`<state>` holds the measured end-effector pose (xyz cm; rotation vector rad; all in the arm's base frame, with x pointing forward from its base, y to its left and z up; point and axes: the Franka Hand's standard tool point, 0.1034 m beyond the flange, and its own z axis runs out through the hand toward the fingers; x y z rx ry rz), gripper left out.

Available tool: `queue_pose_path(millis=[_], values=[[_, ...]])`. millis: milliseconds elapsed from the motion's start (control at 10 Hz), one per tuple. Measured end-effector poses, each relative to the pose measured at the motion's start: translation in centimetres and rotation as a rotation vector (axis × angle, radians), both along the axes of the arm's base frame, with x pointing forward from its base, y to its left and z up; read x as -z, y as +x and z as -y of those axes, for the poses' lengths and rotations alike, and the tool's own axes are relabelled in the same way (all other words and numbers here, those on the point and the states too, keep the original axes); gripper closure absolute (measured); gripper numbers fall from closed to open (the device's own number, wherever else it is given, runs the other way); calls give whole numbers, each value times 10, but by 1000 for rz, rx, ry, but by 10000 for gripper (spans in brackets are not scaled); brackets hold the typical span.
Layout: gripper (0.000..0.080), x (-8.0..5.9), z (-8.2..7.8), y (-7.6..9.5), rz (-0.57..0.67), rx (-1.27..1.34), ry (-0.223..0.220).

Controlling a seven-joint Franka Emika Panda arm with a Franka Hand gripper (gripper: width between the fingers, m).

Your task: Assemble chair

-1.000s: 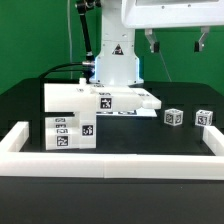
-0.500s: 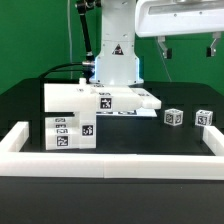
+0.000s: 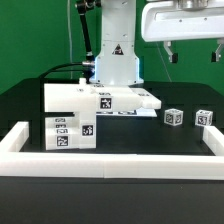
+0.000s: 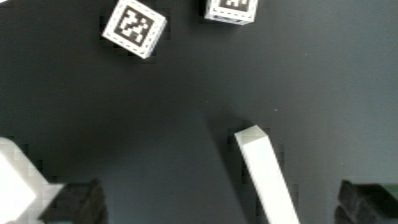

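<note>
Black table [image 3: 150,140], white border rails [image 3: 110,160] on its edges; stacked chair parts [image 3: 75,100] near the exterior view's left edge of the table; two tagged cubes [image 3: 173,117] toward its right edge; gripper [image 3: 192,55] high above them, fingers spread, grasping nothing; both views show the cubes' top tags [image 4: 137,27]; patterns unreadable.

I see a robotics lab cell on my screens: a black table [image 3: 130,145] fenced by white rails [image 3: 110,166], a plain green backdrop [image 3: 30,40], the arm [image 3: 116,60] standing at the back with cables [image 3: 62,68], and chair parts [image 3: 70,100] carrying square tags [image 3: 104,101].
</note>
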<state>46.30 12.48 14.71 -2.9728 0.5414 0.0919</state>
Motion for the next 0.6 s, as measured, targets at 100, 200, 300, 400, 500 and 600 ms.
queue_pose_path(millis=[100, 200, 300, 400, 500, 600], values=[[150, 0, 0, 0, 2, 3, 0], [150, 9, -7, -7, 44, 24, -6], [150, 18, -14, -18, 42, 39, -14], [150, 23, -19, -22, 42, 44, -24], [150, 28, -21, -21, 58, 44, -44], [150, 34, -20, -21, 66, 45, -64]])
